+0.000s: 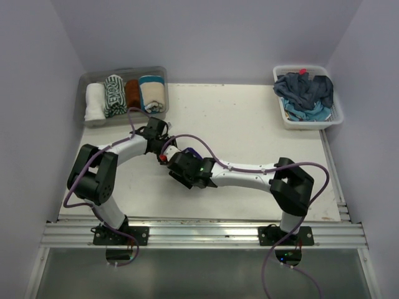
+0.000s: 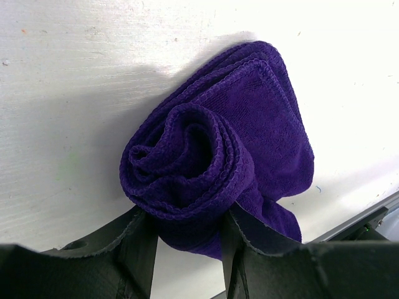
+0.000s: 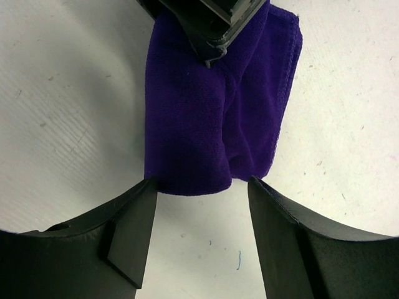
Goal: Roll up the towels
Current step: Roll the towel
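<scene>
L gripper [image 2: 187, 246] clamped on the deep purple towel [image 2: 218, 149], one finger each side of its rolled end, spiral facing the cam. R gripper [image 3: 202, 187] jaws wide apart, tips at the towel's near edge, no grip on it; towel lies on the white table [image 3: 62, 112]. Both forearms reach inward, wrists meeting mid-table, elbows bent outward. Four rolled towels [image 1: 124, 93] sit in the clear tub [image 1: 87, 80] far left; loose blue-grey towels [image 1: 305, 90] heaped in the white basket [image 1: 277, 75] far right

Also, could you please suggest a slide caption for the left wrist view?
Left gripper clamped on one end of a loosely rolled deep purple terry-cloth towel lying on the white table.
</scene>
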You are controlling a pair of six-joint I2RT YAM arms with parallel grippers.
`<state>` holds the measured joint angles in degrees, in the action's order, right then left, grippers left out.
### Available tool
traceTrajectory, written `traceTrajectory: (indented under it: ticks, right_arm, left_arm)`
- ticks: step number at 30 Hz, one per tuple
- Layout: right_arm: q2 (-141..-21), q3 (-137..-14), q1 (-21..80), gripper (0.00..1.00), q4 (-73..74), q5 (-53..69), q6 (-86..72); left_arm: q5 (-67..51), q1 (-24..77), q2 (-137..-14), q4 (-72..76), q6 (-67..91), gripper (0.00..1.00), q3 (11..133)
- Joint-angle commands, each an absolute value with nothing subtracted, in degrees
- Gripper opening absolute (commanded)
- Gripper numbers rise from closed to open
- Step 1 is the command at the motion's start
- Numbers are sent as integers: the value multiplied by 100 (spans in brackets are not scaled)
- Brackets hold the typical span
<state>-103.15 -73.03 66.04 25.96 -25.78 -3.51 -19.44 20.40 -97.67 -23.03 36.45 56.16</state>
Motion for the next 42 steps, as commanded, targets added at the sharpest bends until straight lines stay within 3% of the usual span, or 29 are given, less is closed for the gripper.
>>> traceTrajectory:
  ticks: [1,14,16,17,18,21,23,32,42]
  right_arm:
    - [-10353,-7479,6671,64,2285,-2822,-106]
    - [-10968,-7541,6733,61,1951,-2619,-158]
    - [-11030,-7559,6741,56,1960,-2750,-228]
    - [-11082,-7567,6733,52,1969,-2812,-255]
    - [-11083,-7593,6732,37,1969,-2865,-281]
    - [-10969,-7568,6601,8,1960,-2629,-518]
    - [-10890,-7515,6417,0,1908,-2113,-720]
    - [-10169,-6690,5038,0,890,991,-1871]
    - [-10678,-6047,3859,0,-710,3927,-3400]
  left_arm:
    - [-1784,2048,-9844,-2452,3674,43,5748]
    - [-1775,2048,-9835,-2514,3612,45,5765]
    - [-1802,2048,-9826,-2522,3630,45,5809]
    - [-1802,2048,-9826,-2531,3630,46,5818]
    - [-1810,2048,-9791,-2540,3630,48,5836]
    - [-1776,2039,-9730,-2680,3551,72,5950]
    - [-1775,2030,-9677,-2803,3472,82,6012]
    - [-1828,1670,-9106,-3067,3270,87,6196]
    - [-2135,1722,-9114,-2664,3261,87,5959]
